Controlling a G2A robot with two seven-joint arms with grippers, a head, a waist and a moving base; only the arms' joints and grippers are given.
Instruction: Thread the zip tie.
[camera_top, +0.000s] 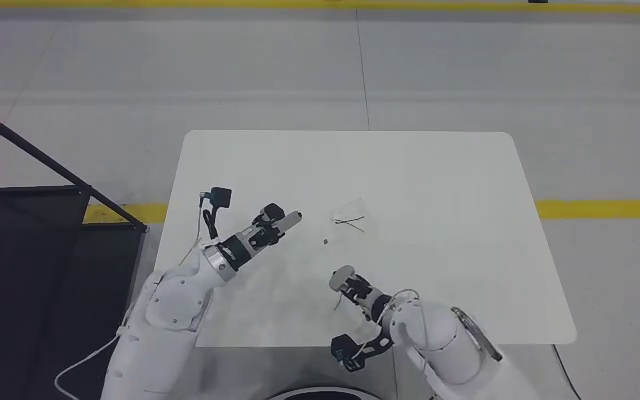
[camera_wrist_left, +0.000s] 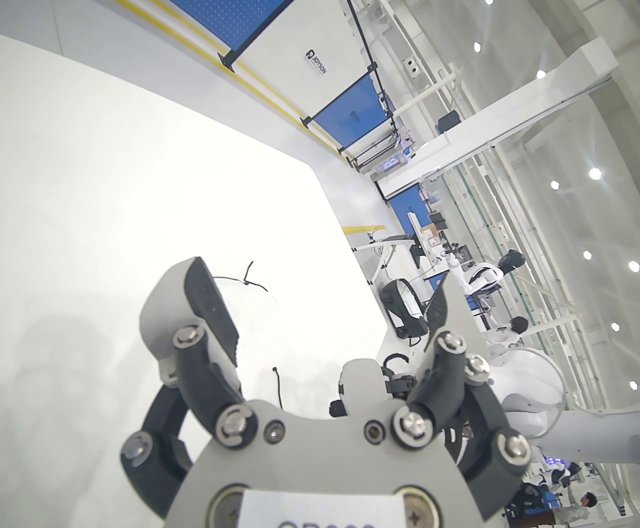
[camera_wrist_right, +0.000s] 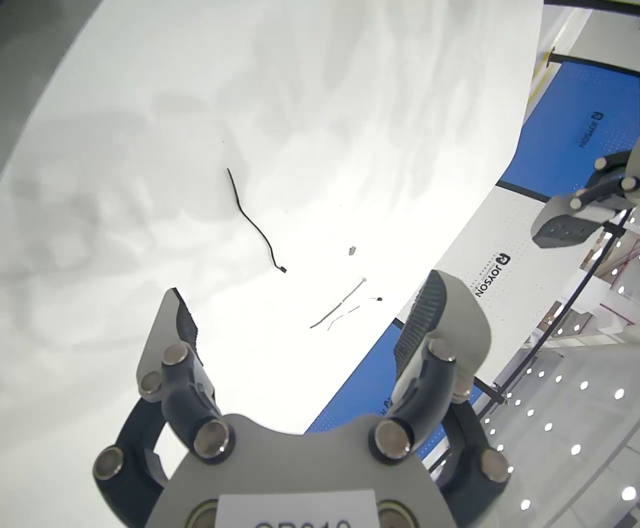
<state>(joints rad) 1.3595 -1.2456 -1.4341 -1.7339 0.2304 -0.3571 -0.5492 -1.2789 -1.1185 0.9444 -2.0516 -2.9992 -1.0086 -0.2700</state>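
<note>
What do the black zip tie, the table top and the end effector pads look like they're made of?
Black zip tie: likely thin matte plastic, since it lies in a soft curve. Table top: smooth white, perhaps laminate, with a faint sheen. Right end effector pads: dark and ribbed, probably rubber.

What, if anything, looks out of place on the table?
A tiny loose fragment lies alone on the table, between the black zip tie and the pale tie; possibly a broken-off bit, too small to tell.
</note>
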